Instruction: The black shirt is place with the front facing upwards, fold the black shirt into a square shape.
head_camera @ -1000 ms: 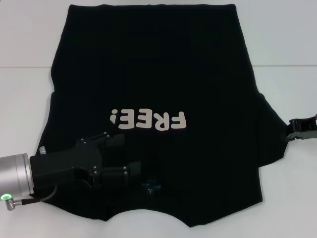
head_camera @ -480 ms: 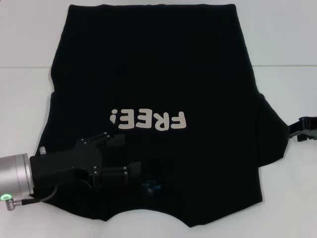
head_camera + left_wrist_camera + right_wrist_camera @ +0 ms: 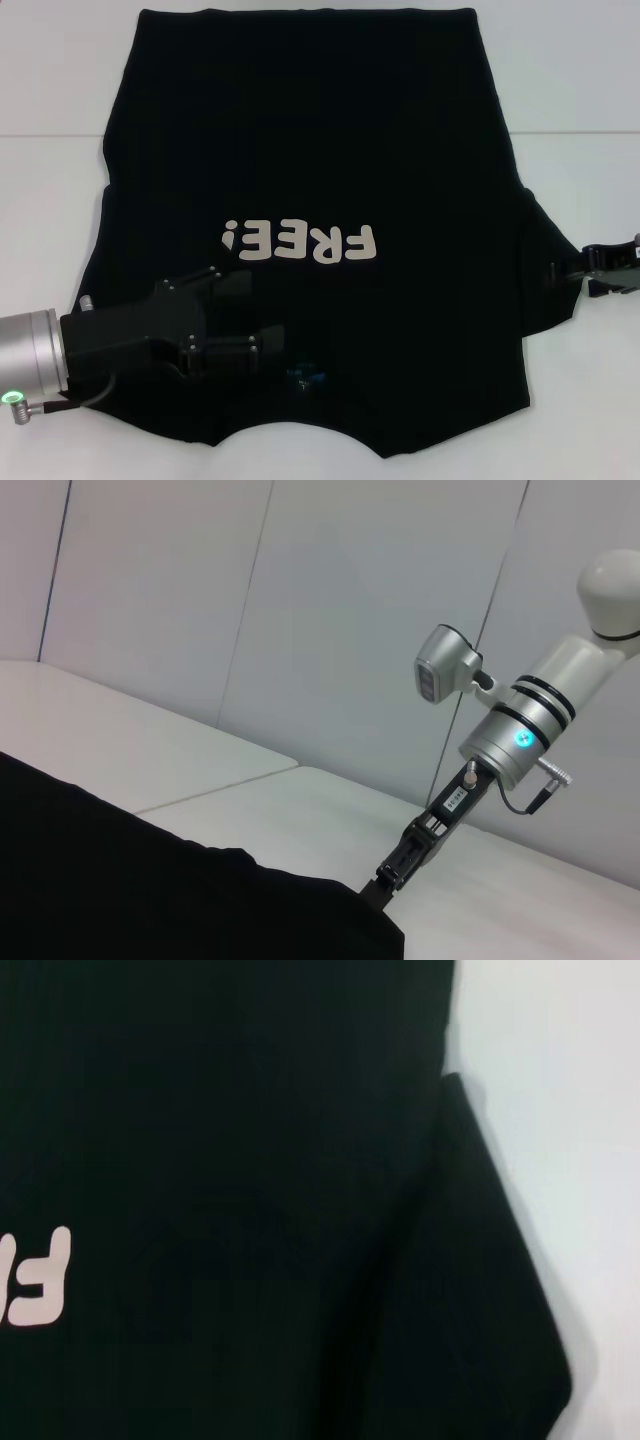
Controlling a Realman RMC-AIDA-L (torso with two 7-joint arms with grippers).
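From the head view, the black shirt is seen spread front-up across the white counter, its collar and a small blue label toward six o'clock and its hem toward twelve; one sleeve sticks out toward four o'clock, while the opposite side appears already folded in. The left gripper is held above the cloth at about seven o'clock, just short of the lettering, with its jaws apart and flat over the fabric, probably waiting while the other side is worked. The right gripper is placed at the tip of the sleeve at four o'clock, presumably for a pinch there; its jaws are apart. In the left wrist view, the shirt's black edge is shown low across the counter, and the right arm is seen slanting down to its corner. In the right wrist view, the sleeve is shown lying flat, with part of the lettering beside it.
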